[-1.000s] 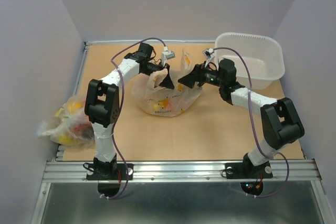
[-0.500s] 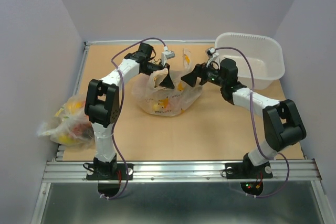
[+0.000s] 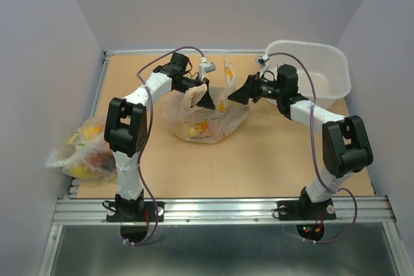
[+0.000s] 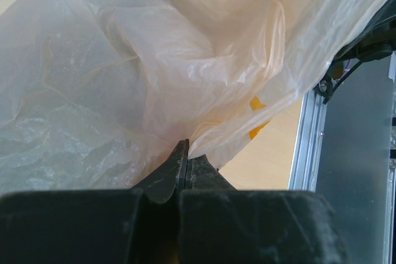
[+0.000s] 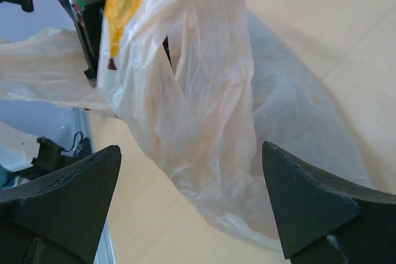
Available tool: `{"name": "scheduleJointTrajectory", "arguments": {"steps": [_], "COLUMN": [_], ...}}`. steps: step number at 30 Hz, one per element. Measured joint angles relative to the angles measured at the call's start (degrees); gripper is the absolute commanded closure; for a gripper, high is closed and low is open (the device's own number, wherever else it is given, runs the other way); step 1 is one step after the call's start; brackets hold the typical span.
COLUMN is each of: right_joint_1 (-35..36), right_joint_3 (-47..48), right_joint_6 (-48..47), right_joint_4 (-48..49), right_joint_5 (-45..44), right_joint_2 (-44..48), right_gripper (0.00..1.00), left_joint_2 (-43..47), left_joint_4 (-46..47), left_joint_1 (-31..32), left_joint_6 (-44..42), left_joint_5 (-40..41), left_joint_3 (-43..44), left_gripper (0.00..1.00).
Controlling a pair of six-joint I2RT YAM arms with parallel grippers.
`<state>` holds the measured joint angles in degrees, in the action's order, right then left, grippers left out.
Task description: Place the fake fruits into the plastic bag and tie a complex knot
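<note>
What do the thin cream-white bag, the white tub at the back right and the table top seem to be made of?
The thin cream-white carrier bag: soft, slightly glossy plastic film; it crinkles and lets light through. The white rectangular tub: rigid, semi-translucent plastic; its walls hold their shape. The tan table top: matt, perhaps wood or fibreboard; unclear which.

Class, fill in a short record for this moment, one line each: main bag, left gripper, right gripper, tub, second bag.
plastic bag: on the table, yellow fruit showing inside, no knot seen
left gripper: shut on the plastic bag's film
right gripper: open, facing the bag's raised handle
tub: white, far right corner
second bag: filled, at the table's left edge
</note>
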<state>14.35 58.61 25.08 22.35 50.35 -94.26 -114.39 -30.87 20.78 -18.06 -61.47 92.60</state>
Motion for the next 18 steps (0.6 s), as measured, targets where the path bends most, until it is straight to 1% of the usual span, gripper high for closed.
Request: {"name": "scheduleJointTrajectory", "arguments": {"steps": [5, 10, 11, 12, 13, 15, 16, 18], "right_joint_1": [0.37, 1.66, 2.05, 2.75, 3.23, 4.46, 4.85, 6.08], "right_joint_3": [0.0, 0.0, 0.0, 0.0, 0.0, 0.02, 0.02, 0.02], "right_joint_6": [6.64, 10.4, 10.95, 11.5, 11.85, 12.35, 12.48, 12.5], "right_joint_4": [4.61, 9.35, 10.23, 11.3, 12.04, 13.22, 13.51, 13.64], "right_joint_5": [5.53, 6.67, 6.47, 6.01, 5.44, 3.96, 3.43, 0.79], "right_joint_2": [-5.03, -5.9, -5.9, -5.92, -5.99, -6.38, -6.64, -7.67], "right_gripper": [0.0, 0.02, 0.08, 0.11, 0.18, 0.28, 0.37, 0.45], "left_joint_2": [0.0, 0.0, 0.0, 0.0, 0.0, 0.0, 0.0, 0.0], "left_joint_4": [0.04, 0.07, 0.09, 0.09, 0.15, 0.35, 0.5, 1.09], "left_joint_1": [0.02, 0.13, 0.17, 0.22, 0.24, 0.28, 0.33, 0.42], "left_joint_6": [0.35, 0.63, 0.61, 0.63, 0.63, 0.72, 0.87, 1.42], "left_joint_5": [0.02, 0.07, 0.13, 0.17, 0.26, 0.42, 0.46, 0.55], "left_joint_3": [0.0, 0.0, 0.0, 0.0, 0.0, 0.0, 0.0, 0.0], "left_gripper": [1.0, 1.0, 1.0, 1.0, 1.0, 1.0, 1.0, 1.0]}}
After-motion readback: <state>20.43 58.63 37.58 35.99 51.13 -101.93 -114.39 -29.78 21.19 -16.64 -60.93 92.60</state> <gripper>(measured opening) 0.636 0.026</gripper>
